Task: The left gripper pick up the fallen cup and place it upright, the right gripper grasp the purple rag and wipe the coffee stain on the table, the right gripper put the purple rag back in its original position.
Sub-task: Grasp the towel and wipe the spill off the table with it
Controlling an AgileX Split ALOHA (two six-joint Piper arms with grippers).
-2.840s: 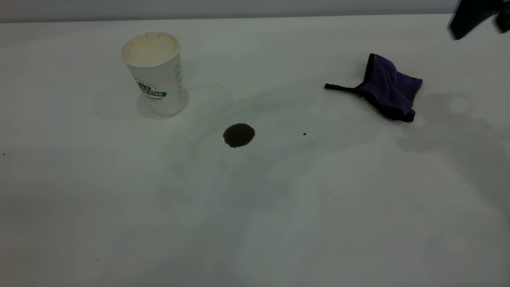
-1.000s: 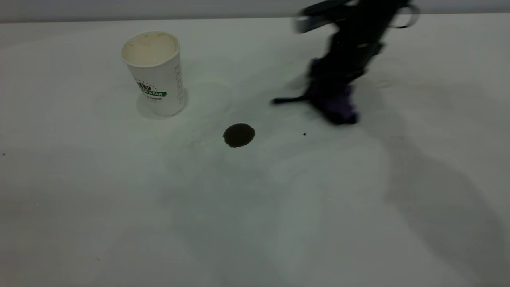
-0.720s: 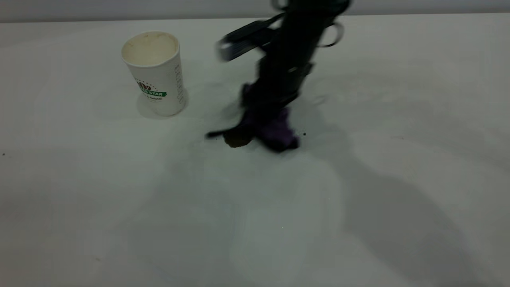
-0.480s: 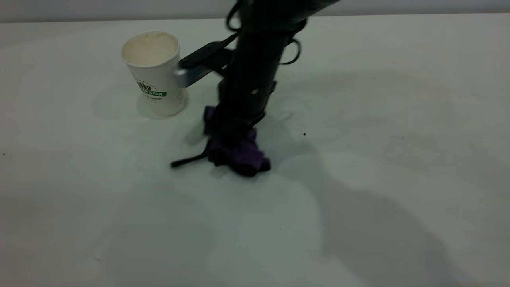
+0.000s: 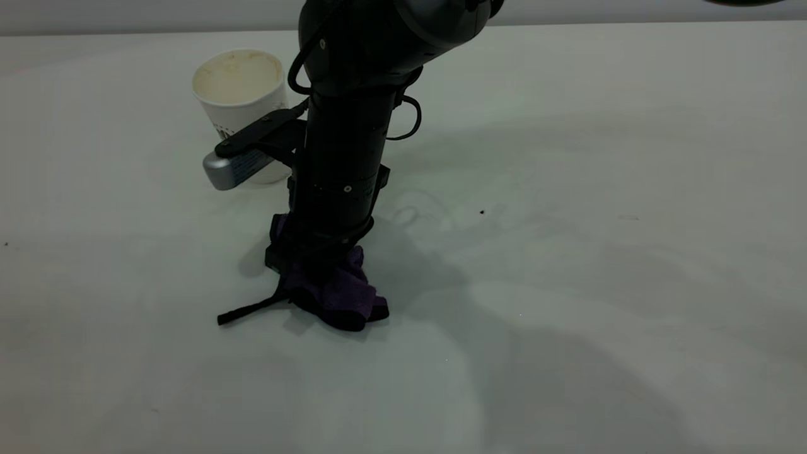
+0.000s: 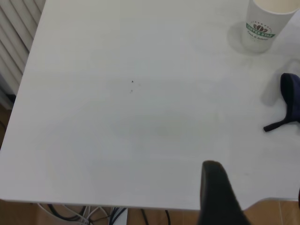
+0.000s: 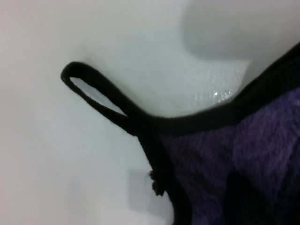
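Observation:
The white paper cup [image 5: 236, 82] stands upright at the back left; it also shows in the left wrist view [image 6: 265, 23]. My right gripper [image 5: 313, 268] points straight down, shut on the purple rag [image 5: 337, 296], and presses it on the table [image 5: 599, 284] in front of the cup. The rag's black strap [image 5: 246, 310] trails to the left. The right wrist view shows the rag [image 7: 243, 168] and its strap loop [image 7: 93, 91] flat on the table. No coffee stain shows; only a faint wet smear [image 5: 422, 214] lies beside the arm. My left gripper [image 6: 258, 206] is open and empty over the table's edge.
The right arm's silver-grey camera [image 5: 234, 165] hangs in front of the cup's lower half. A tiny black speck [image 5: 482, 212] lies right of the arm. In the left wrist view the rag [image 6: 291, 101] is at one side and floor with cables [image 6: 103, 215] lies beyond the table's edge.
The right gripper took the rag from the back right and dragged it left and forward across the stain. The dark blot no longer shows. The cup has not moved.

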